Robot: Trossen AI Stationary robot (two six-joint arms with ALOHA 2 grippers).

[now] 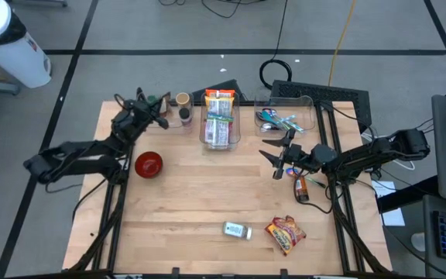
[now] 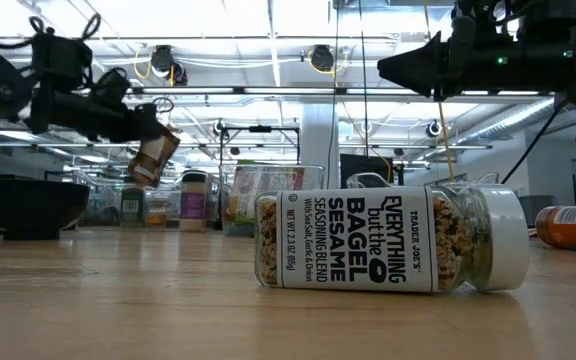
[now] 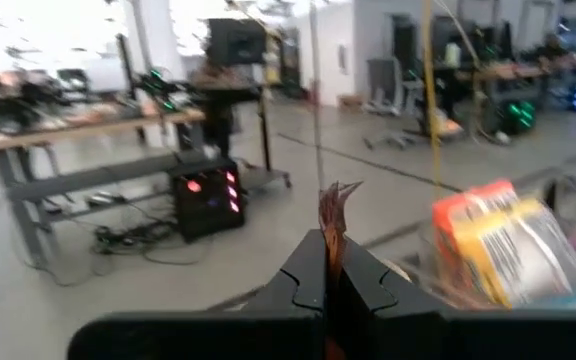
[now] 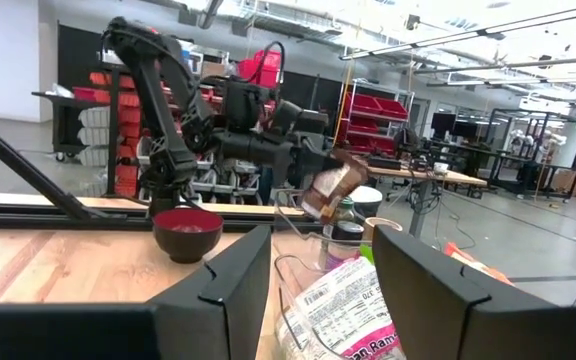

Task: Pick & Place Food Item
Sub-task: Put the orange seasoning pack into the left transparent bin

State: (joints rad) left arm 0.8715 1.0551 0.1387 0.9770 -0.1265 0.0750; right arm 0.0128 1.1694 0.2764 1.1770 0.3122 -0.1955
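My left tool [image 2: 153,135] is clamped on a small brown food packet [image 2: 151,158], holding it in the air above the far left part of the light wooden bench [image 1: 207,194], near the jars [image 1: 183,108] and the red bowl [image 1: 149,164]. My right tool [image 1: 279,155] hangs open over the bench's right side, gripping nothing. A seasoning jar [image 2: 393,240] lies on its side near the front edge. Behind the bench stretches a workshop with grey floor, ceiling lights and red bins [image 4: 373,110].
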